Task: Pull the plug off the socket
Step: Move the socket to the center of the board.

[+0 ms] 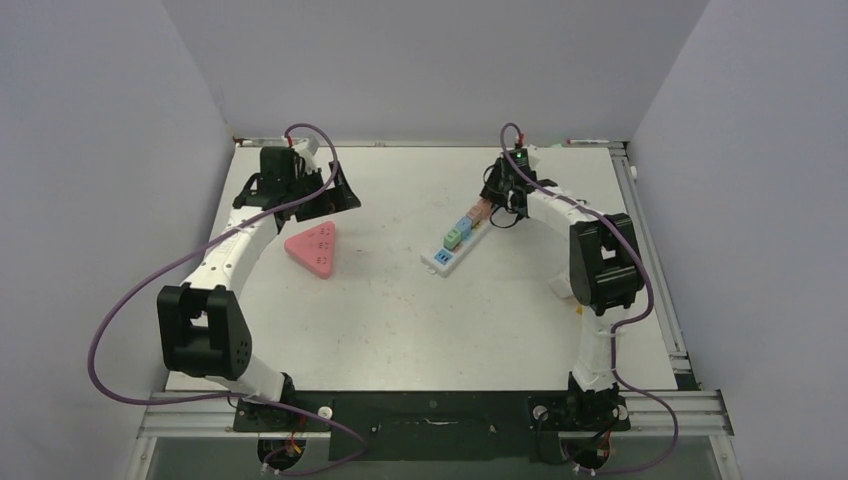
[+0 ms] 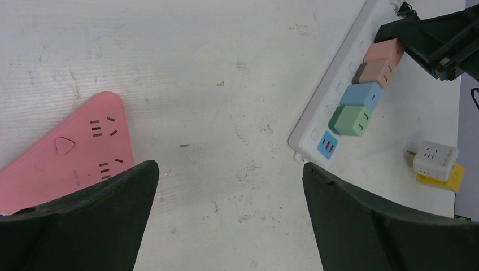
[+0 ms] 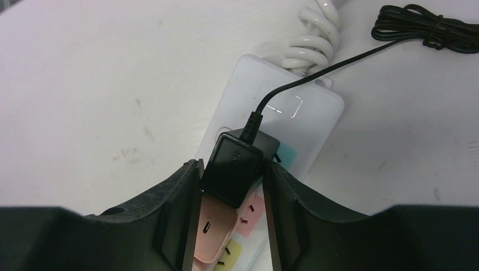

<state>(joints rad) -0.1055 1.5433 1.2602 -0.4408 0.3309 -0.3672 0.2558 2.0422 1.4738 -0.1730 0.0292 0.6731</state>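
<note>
A white power strip (image 3: 308,110) lies on the table, just right of centre (image 1: 440,256). A black plug (image 3: 233,166) with a thin black cable sits in the socket at its far end. My right gripper (image 3: 233,165) is shut on this plug, one finger pressed against each side. Beside the black plug sits a pink plug (image 3: 217,226) in the strip. My left gripper (image 2: 230,169) hangs open above bare table, holding nothing, between the pink triangular socket block (image 2: 68,152) and the strip's near end (image 2: 327,144).
Green (image 2: 351,120), blue (image 2: 361,96) and brown-pink (image 2: 381,62) plugs fill the strip's middle. A white cube adapter (image 2: 434,160) on a yellow piece lies right of the strip. A coiled white cord (image 3: 313,34) and a bundled black cable (image 3: 421,25) lie beyond the strip's far end.
</note>
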